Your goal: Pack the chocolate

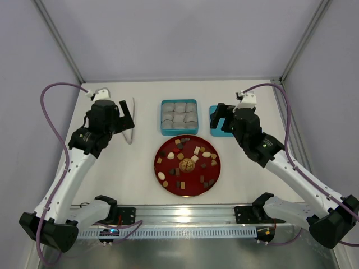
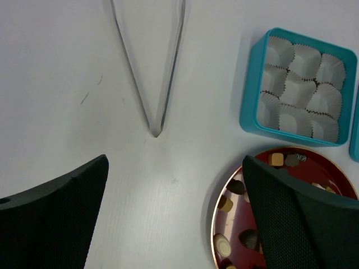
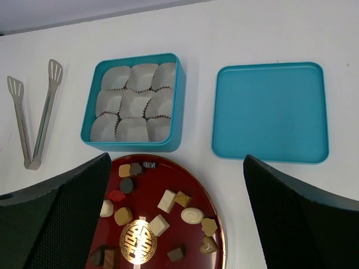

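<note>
The chocolate [image 1: 196, 150] is many small brown, tan, cream and red pieces scattered on a round red plate [image 1: 166, 150] at the table's middle. The pieces also show in the right wrist view [image 3: 167, 200] and the left wrist view [image 2: 225, 204]. A teal box [image 1: 179, 133] behind the plate holds empty white paper cups [image 3: 134, 103]. My left gripper [image 1: 124, 116] is open and empty, above the table left of the plate [image 2: 215, 224], near metal tongs [image 2: 154, 126]. My right gripper [image 1: 220, 119] is open and empty, above the teal lid.
The teal lid [image 3: 270, 112] lies flat right of the box, partly under my right gripper in the top view [image 1: 216, 131]. The tongs [image 1: 130, 120] lie left of the box. A gold round emblem [image 3: 134, 241] marks the plate's centre. A metal rail [image 1: 185, 216] runs along the near edge.
</note>
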`<action>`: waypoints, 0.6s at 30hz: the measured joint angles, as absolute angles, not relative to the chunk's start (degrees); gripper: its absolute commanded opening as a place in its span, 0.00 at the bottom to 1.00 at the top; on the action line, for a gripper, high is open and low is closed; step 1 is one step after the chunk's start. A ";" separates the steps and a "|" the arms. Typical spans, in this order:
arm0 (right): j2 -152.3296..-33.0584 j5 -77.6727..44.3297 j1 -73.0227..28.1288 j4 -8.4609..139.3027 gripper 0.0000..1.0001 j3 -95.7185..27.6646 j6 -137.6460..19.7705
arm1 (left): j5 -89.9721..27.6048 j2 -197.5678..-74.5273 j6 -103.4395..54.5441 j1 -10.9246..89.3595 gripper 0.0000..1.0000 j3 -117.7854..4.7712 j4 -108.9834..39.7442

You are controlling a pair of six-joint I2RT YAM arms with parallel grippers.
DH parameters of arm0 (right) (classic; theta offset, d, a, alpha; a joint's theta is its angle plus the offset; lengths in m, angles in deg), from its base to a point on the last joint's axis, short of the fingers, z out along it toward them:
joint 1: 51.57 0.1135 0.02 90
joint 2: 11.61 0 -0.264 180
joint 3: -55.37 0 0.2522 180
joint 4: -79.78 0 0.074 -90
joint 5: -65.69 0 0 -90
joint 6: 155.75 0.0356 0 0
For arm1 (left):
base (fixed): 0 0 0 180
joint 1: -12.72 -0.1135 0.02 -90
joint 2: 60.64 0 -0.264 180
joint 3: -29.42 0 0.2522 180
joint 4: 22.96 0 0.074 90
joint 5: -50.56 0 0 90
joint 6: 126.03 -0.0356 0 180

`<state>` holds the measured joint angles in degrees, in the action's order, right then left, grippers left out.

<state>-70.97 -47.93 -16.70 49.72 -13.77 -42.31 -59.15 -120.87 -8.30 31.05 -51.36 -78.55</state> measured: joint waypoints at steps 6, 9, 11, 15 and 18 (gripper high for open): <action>-70.97 -47.27 -16.70 49.70 1.00 -13.77 -42.79 | -60.83 -120.91 -7.62 31.05 1.00 -51.36 -79.88; -70.97 -47.14 -16.70 49.70 1.00 -13.77 -42.94 | -62.38 -121.02 -7.27 31.05 1.00 -51.36 -80.51; -70.99 -46.97 -16.70 49.70 1.00 -13.77 -42.97 | -63.50 -121.52 -6.84 31.05 1.00 -51.36 -80.73; -71.27 -46.03 -16.70 49.70 1.00 -13.79 -42.94 | -65.47 -125.44 -6.31 30.56 1.00 -51.49 -81.19; -72.04 -44.93 -16.70 49.68 1.00 -13.79 -42.88 | -65.88 -130.18 -6.29 29.23 1.00 -51.62 -81.21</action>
